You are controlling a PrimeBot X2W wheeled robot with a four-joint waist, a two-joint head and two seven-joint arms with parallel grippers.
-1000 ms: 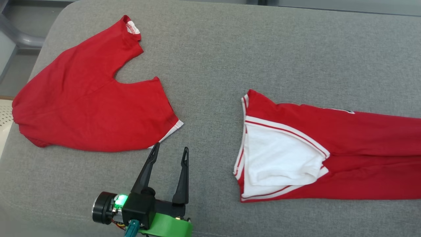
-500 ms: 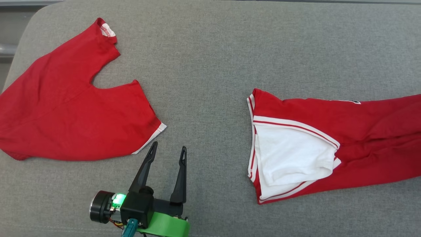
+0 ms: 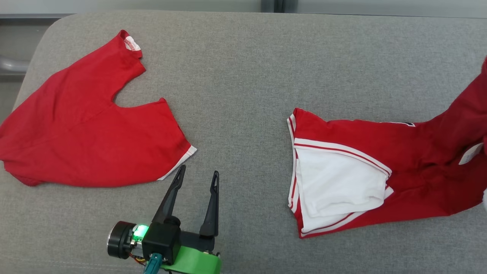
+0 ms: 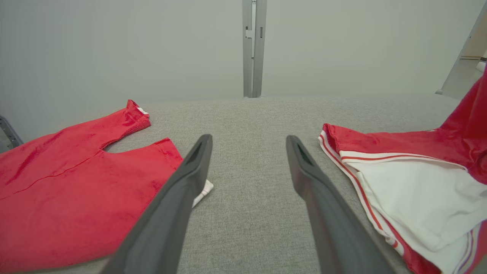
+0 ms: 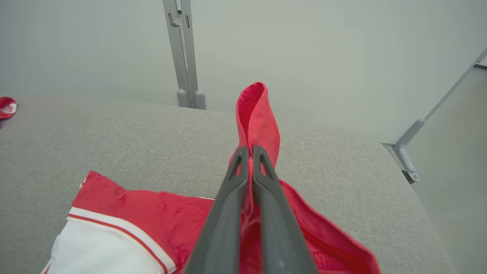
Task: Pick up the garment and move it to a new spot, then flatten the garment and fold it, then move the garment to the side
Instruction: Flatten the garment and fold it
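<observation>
The garment (image 3: 380,146), red with a white lining and white stripes, lies on the right half of the grey cushion (image 3: 243,76). Its right end is pulled up off the surface at the edge of the head view. In the right wrist view my right gripper (image 5: 250,149) is shut on a raised fold of the garment (image 5: 257,110), which sticks up past the fingertips. My left gripper (image 3: 198,170) hovers open and empty over bare cushion, left of the garment (image 4: 399,140), in the left wrist view too (image 4: 249,139).
A second red garment (image 3: 87,133) lies flat on the cushion's left side, its white-trimmed corner just beyond my left fingertips; it appears again (image 4: 76,171) and as a scrap at the far left (image 5: 7,106). Grey frame posts and a pale wall stand behind the cushion.
The garment's right end has risen from lying flat to hanging up at the picture's right edge. The head camera has shifted. My left gripper stays open in place.
</observation>
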